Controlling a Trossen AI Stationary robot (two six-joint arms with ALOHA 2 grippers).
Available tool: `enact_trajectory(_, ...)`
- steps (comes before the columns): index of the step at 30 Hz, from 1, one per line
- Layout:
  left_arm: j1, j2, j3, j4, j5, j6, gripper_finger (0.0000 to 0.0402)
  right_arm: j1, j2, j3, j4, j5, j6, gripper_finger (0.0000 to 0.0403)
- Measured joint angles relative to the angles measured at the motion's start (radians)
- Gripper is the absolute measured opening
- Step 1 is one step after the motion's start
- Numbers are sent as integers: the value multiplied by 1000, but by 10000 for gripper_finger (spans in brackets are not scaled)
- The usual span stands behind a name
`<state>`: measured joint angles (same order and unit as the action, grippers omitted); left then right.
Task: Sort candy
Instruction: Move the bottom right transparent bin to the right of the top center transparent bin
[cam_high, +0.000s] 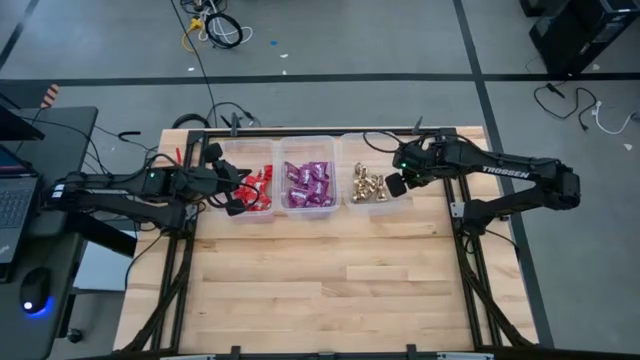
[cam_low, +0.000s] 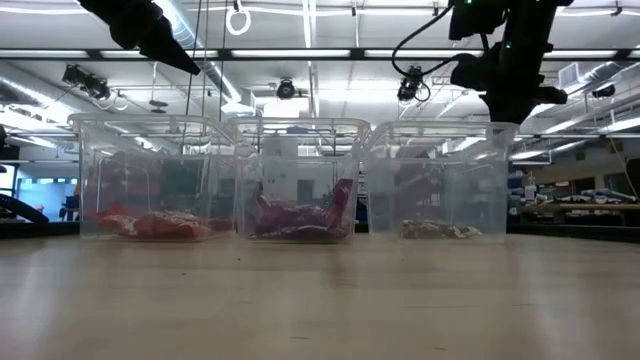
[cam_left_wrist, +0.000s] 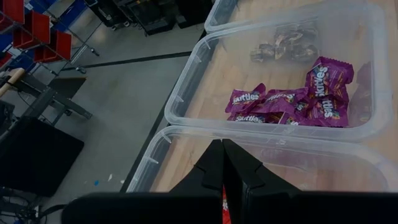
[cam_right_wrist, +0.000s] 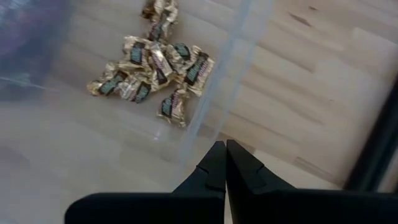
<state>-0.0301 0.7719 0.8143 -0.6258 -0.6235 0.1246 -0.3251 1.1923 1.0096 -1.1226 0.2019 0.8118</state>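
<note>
We see three clear plastic bins in a row at the far edge of the wooden table (cam_high: 330, 280), and the candy lies sorted inside them. The left bin (cam_high: 262, 146) holds the flat red packets (cam_high: 258, 186), heaped on its floor. The middle bin (cam_high: 308, 143) holds the purple Skittles packets (cam_left_wrist: 292, 99), some lying flat and overlapping, one leaning up against the bin wall in the low view. The right bin (cam_high: 362, 142) holds the gold foil-wrapped pieces (cam_right_wrist: 152, 68), gathered in a loose cluster toward one side of its floor, with one or two pieces a little apart from the rest.

We find the left gripper (cam_left_wrist: 222, 167) hanging above the left bin, over the red packets, its two dark fingers pressed together with nothing between them. From its wrist view we look past the rim of the left bin into the middle bin with the purple packets, and beyond that to the gold pieces.

The right gripper (cam_right_wrist: 224, 165) hovers just at the outer wall of the right bin, above the bin's rim, its fingers likewise pressed together and empty. The gold pieces lie ahead of it inside the bin, apart from the fingers.

In the low view both arms hang above the bins, clear of the candy. To the left of the table we see a laptop (cam_high: 15, 200) and a computer mouse (cam_high: 38, 290).
</note>
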Motion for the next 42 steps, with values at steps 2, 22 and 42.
enact_trajectory(2,0,0,0,0,0,0,1,0,0,0,20,-6,-2,0)
enact_trajectory(22,0,0,0,-30,51,-66,1,31,-47,125,-99,156,-36,0)
enact_trajectory(42,0,0,0,177,90,-54,1,-449,136,130,684,-237,-918,0)
